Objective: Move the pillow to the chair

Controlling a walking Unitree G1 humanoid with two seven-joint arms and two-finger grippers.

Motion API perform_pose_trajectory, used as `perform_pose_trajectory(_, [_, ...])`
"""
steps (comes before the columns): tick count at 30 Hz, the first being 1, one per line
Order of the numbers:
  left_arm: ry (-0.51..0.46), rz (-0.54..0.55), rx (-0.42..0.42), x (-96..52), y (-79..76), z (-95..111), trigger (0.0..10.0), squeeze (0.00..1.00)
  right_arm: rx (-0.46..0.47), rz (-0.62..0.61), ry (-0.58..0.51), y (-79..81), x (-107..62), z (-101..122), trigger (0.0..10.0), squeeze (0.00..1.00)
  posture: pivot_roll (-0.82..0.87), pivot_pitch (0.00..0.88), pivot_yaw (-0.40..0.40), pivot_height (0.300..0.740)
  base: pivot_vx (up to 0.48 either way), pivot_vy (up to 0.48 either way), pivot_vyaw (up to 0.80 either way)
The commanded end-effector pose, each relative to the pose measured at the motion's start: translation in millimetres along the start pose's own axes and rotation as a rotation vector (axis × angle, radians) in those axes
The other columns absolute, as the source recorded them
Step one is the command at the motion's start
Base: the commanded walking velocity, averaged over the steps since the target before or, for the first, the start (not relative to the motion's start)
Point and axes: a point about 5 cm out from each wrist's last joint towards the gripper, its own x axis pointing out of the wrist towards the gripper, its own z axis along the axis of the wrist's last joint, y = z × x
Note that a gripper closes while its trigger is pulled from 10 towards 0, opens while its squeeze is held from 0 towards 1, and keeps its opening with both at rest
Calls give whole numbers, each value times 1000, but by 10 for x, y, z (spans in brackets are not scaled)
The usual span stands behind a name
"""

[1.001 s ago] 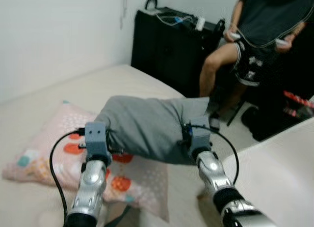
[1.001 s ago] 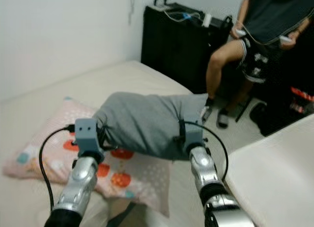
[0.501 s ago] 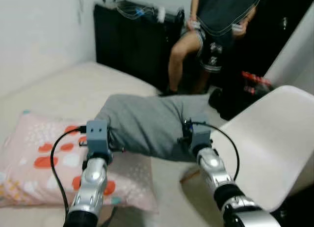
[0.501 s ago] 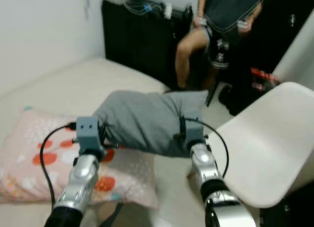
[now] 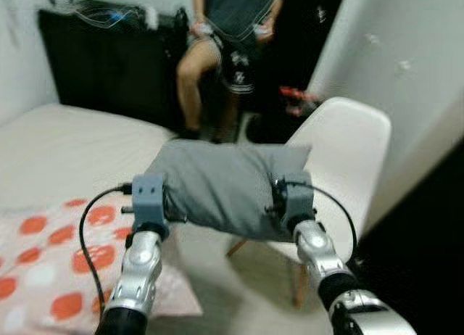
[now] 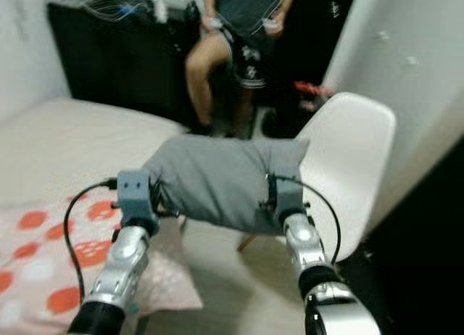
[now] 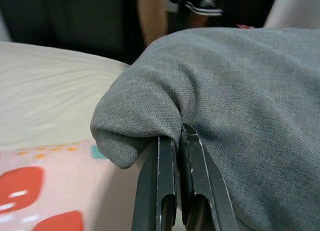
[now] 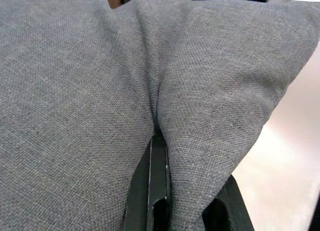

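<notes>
A small bedroom here, with a cream-sheeted bed [image 5: 65, 143] filling the left of the head views, a black cabinet [image 5: 101, 56] along the back wall at upper left, and a person [image 5: 225, 30] seated at top centre with something small in each hand. On the bed, at lower left of the frame, lies a pink pillow with red-orange blotches [image 5: 51, 255], and that one is not being handled. The one in play is the plump grey woven-fabric pillow [image 5: 221, 186], held up in mid-air across the centre of the frame between the two arms. The left gripper [image 7: 177, 156] has its jaws pinched nearly flat together on a fold at the pillow's left end, and the wrist view shows the cloth bunched right at the tips. The right gripper [image 8: 165, 151] has bitten into a crease at the other end, jaws close together with grey fabric wrapped over and around them. And there's the target: a white moulded plastic chair with wooden legs [image 5: 348, 150] at right of centre, its seat just behind and below the pillow's right end. So the pick-up looks done and the carry appears well along, with the pillow clear of the bed and lined up in front of the chair. What's left, as I read it, is to bring it over the seat, lower it and let go with both grippers.
</notes>
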Motion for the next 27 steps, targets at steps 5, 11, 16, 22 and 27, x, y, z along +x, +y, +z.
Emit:
perform_pose_trajectory(5, [-16,-56,17,-29,-113,9,10000,0,-2,17,-20,26,16,43,10000,0,21,0,-131,740,0,0,-800])
perform_pose_trajectory(11, [-9,-47,17,-76,-79,-24,10000,0,2,29,-15,48,-7,3,10000,0,25,0,-146,740,0,0,-800])
perform_pose_trajectory(16, [-3,-41,23,-96,-82,-52,10000,0,-5,39,-10,56,-14,-13,10000,0,33,0,-150,740,0,0,-800])
perform_pose_trajectory(22, [0,-63,44,-85,-92,-50,10000,0,14,29,-12,70,-21,-24,10000,0,49,0,-112,740,0,0,-800])
perform_pose_trajectory(27, [14,-115,79,-61,-70,-43,10000,0,62,2,-20,135,-28,-37,10000,0,59,0,-31,740,0,0,-800])
